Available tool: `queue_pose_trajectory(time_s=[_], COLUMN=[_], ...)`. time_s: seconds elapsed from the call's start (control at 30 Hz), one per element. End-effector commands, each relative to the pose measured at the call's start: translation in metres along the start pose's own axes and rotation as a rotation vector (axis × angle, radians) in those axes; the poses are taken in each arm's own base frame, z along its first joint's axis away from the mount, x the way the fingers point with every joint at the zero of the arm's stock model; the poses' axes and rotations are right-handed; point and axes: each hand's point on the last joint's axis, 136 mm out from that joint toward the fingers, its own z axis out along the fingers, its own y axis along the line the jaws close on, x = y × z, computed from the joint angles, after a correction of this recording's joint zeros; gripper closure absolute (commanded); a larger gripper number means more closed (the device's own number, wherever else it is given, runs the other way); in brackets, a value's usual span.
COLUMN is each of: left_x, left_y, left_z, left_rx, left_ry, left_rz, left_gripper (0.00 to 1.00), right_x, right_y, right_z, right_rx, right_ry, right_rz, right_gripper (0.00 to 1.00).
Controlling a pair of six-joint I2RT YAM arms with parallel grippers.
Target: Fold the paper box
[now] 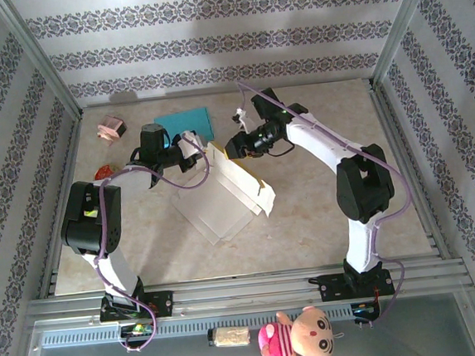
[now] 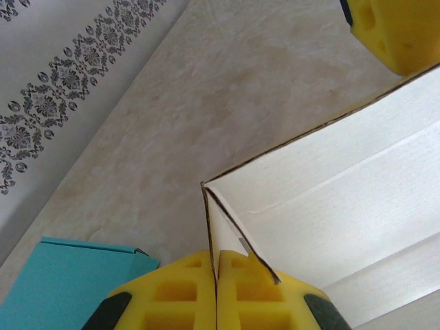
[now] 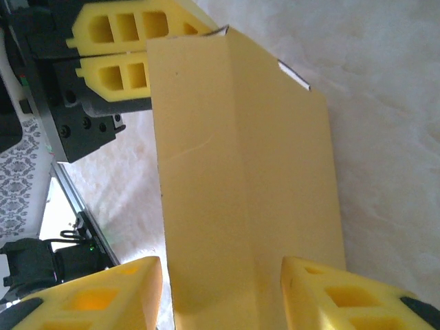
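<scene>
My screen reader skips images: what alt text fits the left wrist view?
The left gripper is shut on a corner flap of the white paper box, above a beige table; a teal sheet lies at lower left.

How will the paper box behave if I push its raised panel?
Probably floppy: the paper box is thin, creased sheet, so it should hinge at a fold. Likely light, since the left hand holds it up by one pinched edge. It may swing around that pinch.
</scene>
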Motion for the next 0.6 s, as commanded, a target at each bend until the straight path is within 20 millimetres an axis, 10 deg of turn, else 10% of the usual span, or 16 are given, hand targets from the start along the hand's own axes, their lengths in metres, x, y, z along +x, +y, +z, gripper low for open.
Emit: queue_pose_trajectory(time_s=[0.0,0.4,0.57], left_x=[-0.007,-0.004,-0.007], left_y=[-0.002,-0.007,-0.005], left_z=[0.004,0.000,-0.003], left_rx=[0.003,-0.005,-0.037], left_ry=[-0.039,-0.031,-0.039], left_rz=[0.049,0.044,0.046], left_gripper=[1.00,0.94,0.72], right_x=[0.010,0.023,0.019], right_y=[-0.001,-0.002,-0.001], right_z=[0.017,0.037,0.031], right_rx=[-0.027,0.061,0.118], right_ry=[0.038,0.072,0.045], right_rz=[0.018,-0.040,-0.072], right_gripper=[0.52,0.63,0.70])
